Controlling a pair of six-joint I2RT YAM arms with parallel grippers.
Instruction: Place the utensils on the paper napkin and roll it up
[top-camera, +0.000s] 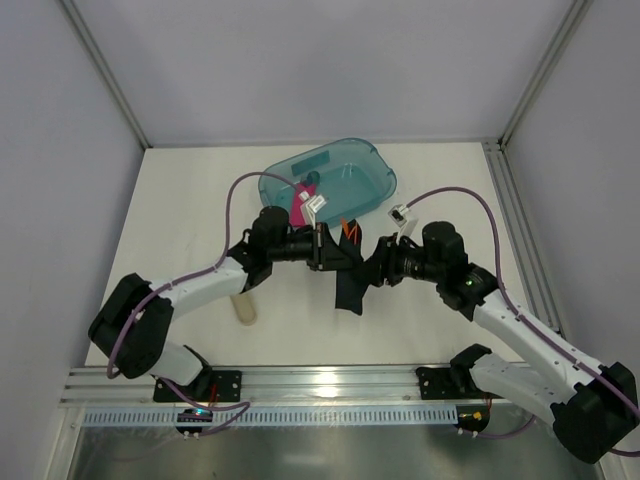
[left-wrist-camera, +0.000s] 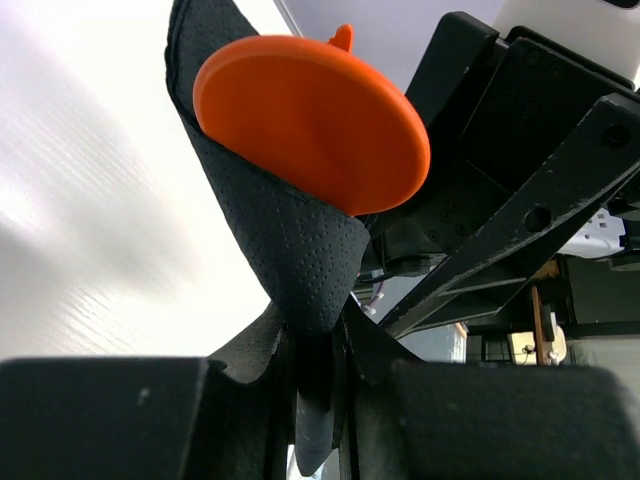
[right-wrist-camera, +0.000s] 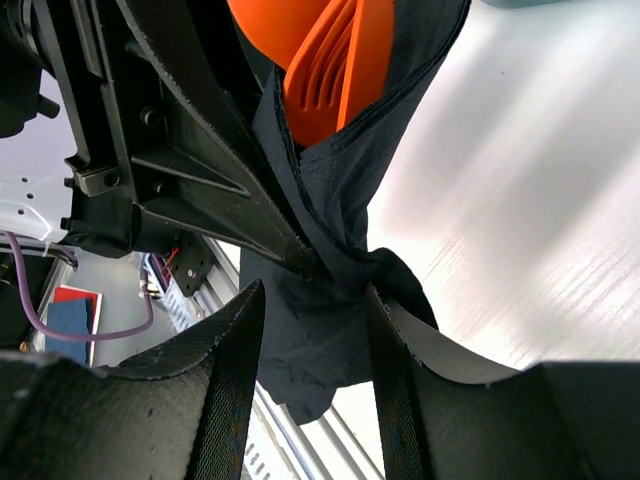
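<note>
Between the fingers of my left pincer (left-wrist-camera: 320, 400), pressed together, sits the twisted neck of the napkin (left-wrist-camera: 290, 250). The orange utensils (left-wrist-camera: 310, 120) poke out of the wrap just above. My right pincer (right-wrist-camera: 310, 345) stands spread either side of that same neck, not clamping, over the middle of the counter (top-camera: 190, 200). I'd hold the left pinch firm, grip lower with the right, and turn gently so nothing slides out.

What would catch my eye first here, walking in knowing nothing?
Bright orange utensils poke out of a black paper napkin wrapped around them, at the centre of the scene. The left end effector pinches the napkin's middle. Behind sits a teal tub with something pink inside.
</note>
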